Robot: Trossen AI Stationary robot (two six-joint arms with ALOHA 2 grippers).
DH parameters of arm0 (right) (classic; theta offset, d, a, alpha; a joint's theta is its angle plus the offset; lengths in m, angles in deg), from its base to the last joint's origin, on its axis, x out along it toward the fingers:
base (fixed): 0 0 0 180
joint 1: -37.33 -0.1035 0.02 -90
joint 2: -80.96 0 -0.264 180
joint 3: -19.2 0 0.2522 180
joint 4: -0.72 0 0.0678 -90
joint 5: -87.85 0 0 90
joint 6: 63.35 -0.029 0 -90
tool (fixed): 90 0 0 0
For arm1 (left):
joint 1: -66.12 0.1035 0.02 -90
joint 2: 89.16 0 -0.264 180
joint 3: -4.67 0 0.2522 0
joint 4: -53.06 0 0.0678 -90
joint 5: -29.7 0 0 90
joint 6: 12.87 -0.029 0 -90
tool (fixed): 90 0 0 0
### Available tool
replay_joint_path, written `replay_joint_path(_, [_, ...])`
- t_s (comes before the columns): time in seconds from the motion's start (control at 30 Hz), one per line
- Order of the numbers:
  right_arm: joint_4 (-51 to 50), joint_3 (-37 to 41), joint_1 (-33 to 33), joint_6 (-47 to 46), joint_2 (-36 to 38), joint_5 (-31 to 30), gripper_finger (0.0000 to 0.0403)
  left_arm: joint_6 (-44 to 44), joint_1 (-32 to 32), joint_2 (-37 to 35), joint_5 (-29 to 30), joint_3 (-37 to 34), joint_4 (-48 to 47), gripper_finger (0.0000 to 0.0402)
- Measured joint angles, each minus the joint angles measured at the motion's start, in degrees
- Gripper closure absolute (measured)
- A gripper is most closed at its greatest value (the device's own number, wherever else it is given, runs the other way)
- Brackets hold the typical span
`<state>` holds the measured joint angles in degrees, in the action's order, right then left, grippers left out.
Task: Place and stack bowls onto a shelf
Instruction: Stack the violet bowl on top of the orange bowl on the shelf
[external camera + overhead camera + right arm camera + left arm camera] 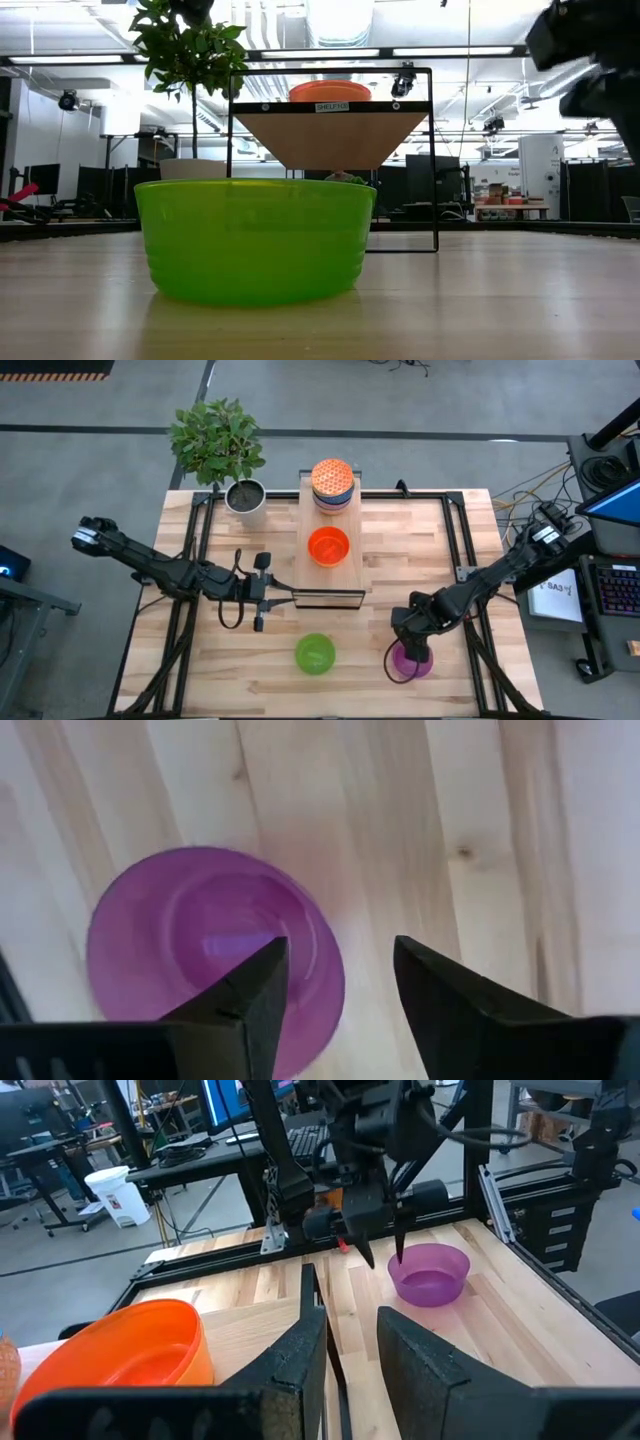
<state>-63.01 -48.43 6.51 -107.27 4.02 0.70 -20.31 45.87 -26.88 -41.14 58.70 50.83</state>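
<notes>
The wooden table (240,660) stands in a big workshop room with bright lights on the ceiling and desks behind it. Nearest the front edge sits the green bowl (315,654), alone on the wood, and near it on the right side sits the purple bowl (410,661). The right gripper (330,982) hangs right above the purple bowl's rim with its two fingers open, and they hold nothing yet. One finger is over the inside of the bowl and the other is over the table just outside, so the rim lies between them. I think the job now is to pick this bowl up. To do it well, the arm should go straight down until the rim is well between the fingers, then close gently so the bowl does not slide or tip. The right arm reaches in from the right side, bent at the elbow, with the wrist pointing down. The left gripper (268,598) waits near the front end of the shelf (357,565), and its fingers are a little apart and empty. That arm is held high and long across the left side. Farther back, on the shelf, sits an orange bowl (328,546), and behind it a stack of bowls (331,485). A plant pot (246,500) stands beside the shelf.
</notes>
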Motion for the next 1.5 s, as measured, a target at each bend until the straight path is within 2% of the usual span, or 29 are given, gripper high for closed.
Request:
replay_joint_path(0.43, [13.05,10.96,-0.05,0.07,-0.02,0.07,0.0263,0.0,0.0,0.0,0.0,-0.13,-0.01,0.0326])
replay_joint_path(0.53, [13.16,11.0,-0.05,0.16,0.26,0.1,0.0295,0.0,0.0,0.0,0.0,-0.13,-0.02,0.0326])
replay_joint_path(0.63, [12.58,10.16,0.14,0.53,1.6,1.06,0.0359,0.0,0.0,0.0,0.0,-0.13,-0.01,0.0326])
replay_joint_path(0.7, [12.07,9.52,0.47,1.07,3.05,2.39,0.0384,-0.02,0.0,0.0,0.03,-0.11,0.0,0.0326])
replay_joint_path(0.8, [10.05,7.9,0.49,1.14,6.12,2.51,0.0392,-0.43,-0.03,0.0,3.68,-0.11,0.19,0.0326])
replay_joint_path(0.9, [7.44,5.67,1.3,1.53,10.33,2.12,0.0394,-0.46,0.0,-0.07,11.77,-0.07,0.81,0.0326])
replay_joint_path(1.0, [6.2,2.53,3.23,2.14,15.29,2.14,0.0394,-1.16,0.0,-0.2,17.38,0.12,0.94,0.0326])
replay_joint_path(1.1, [6.71,-2.21,5.28,5.49,19.65,1.86,0.0394,-1.72,0.0,-0.35,17.88,0.41,0.94,0.0326])
replay_joint_path(1.23, [6.93,-8.92,8.02,13.83,22.21,-1.88,0.0394,-1.73,0.0,-0.39,17.89,0.9,0.91,0.0326])
replay_joint_path(1.37, [6.54,-15.73,12.21,20.6,20.72,-6.43,0.0394,-1.73,0.0,-0.44,17.9,1.19,0.9,0.0326])
replay_joint_path(1.5, [5.73,-22.94,17.43,23.96,16.44,-7.45,0.0394,-1.6,0.0,-0.5,17.9,1.72,0.9,0.0326])
